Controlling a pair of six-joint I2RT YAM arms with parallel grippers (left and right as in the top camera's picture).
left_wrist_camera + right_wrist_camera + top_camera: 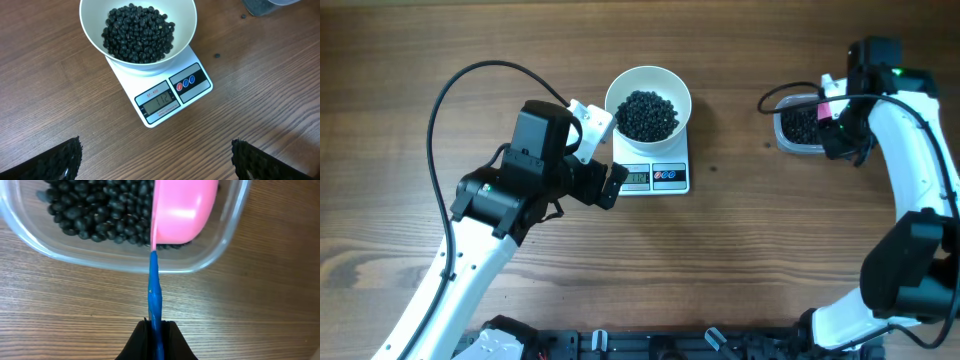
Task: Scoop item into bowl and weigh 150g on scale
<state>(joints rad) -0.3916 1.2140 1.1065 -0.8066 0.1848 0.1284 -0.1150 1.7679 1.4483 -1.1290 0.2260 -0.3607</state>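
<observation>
– Right gripper (155, 330) pinches the scoop (182, 210) over the tub (220, 255); beans (647, 113) sit in the bowl (620, 88) on the scale (670, 178).
– A heaped load could overshoot the target or spill in transit.

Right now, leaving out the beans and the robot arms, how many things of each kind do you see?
White bowl: 1
Scale: 1
Clear tub: 1
Pink scoop: 1
Total: 4
</observation>
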